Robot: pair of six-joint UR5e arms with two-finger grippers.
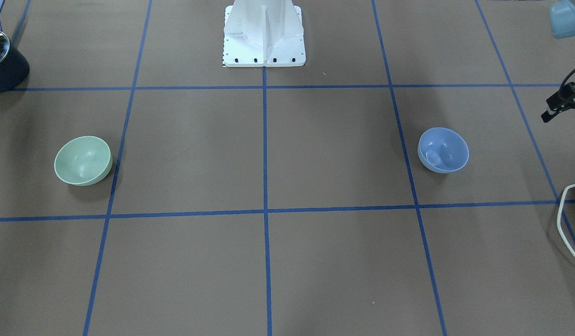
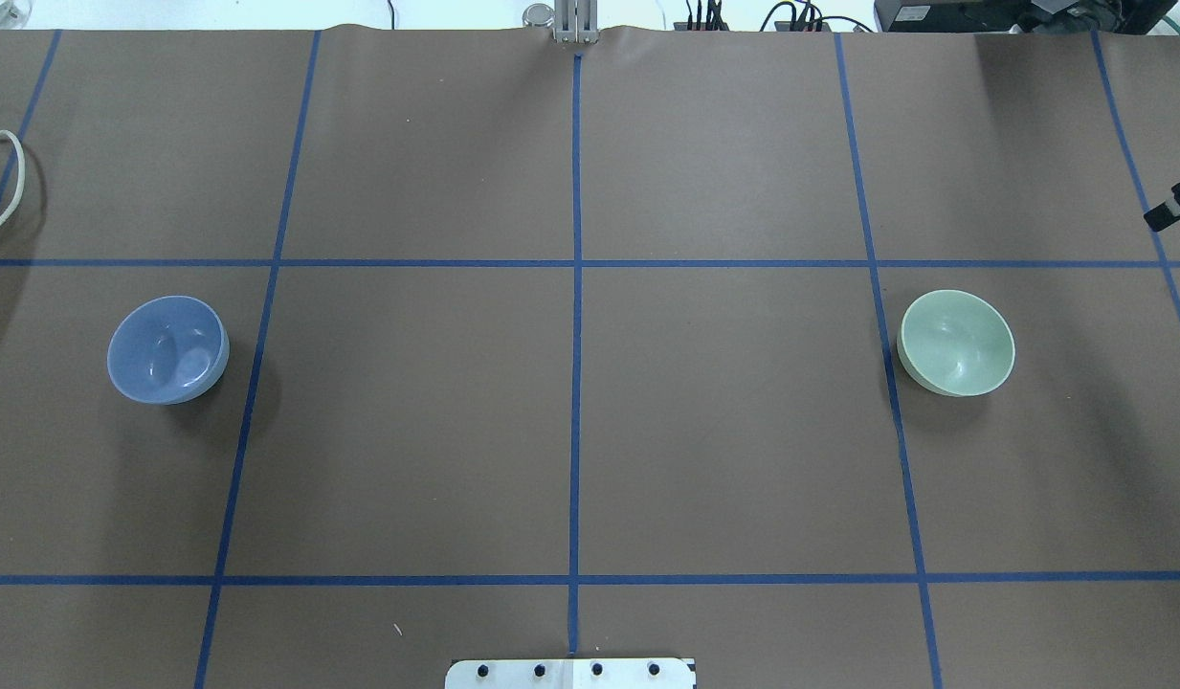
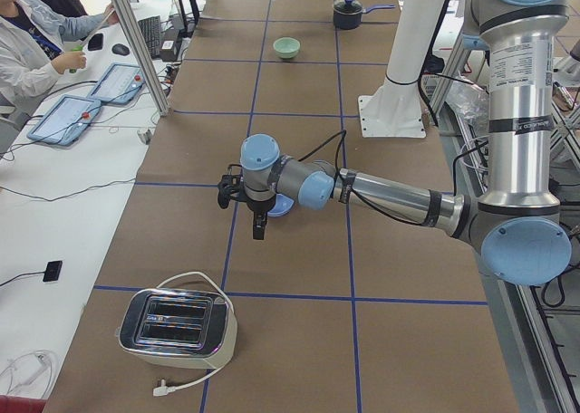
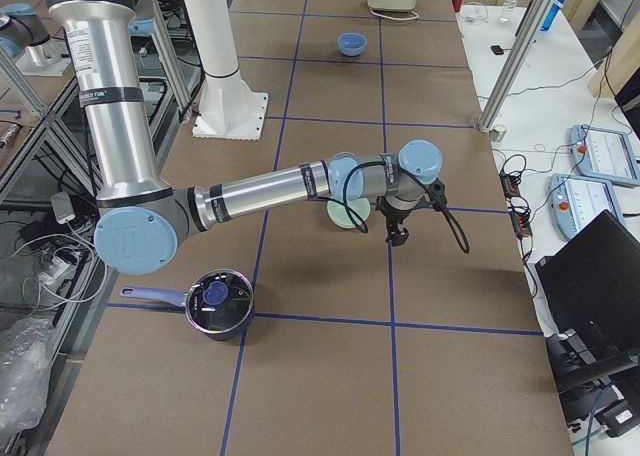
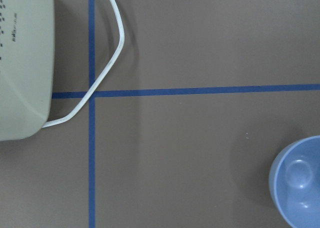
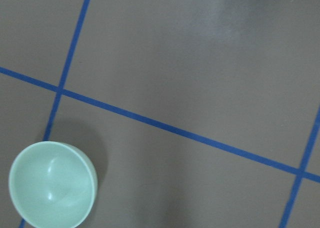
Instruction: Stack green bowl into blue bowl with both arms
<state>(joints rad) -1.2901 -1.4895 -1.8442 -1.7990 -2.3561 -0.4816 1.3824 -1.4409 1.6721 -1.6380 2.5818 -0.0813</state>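
Surface: brown paper-covered table [image 2: 408, 459], ruled by blue tape lines [image 2: 575, 287].
Green bowl [image 2: 958, 343]: upright, empty, on the robot's right side.
Blue bowl [image 2: 166, 349]: upright, empty, on the robot's left side, well apart from the green one.
Left gripper [image 3: 245, 203]: hovers near the blue bowl, carrying nothing; fingers wide open.
Right gripper [image 4: 399, 224]: likewise near the green bowl.
Progress: judged unstarted; grasp, carry and nesting all remain.

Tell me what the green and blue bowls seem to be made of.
The green bowl looks smooth and glossy, with highlights inside: glazed ceramic or hard plastic, unclear which. The blue bowl shows the same sheen, probably the same material.
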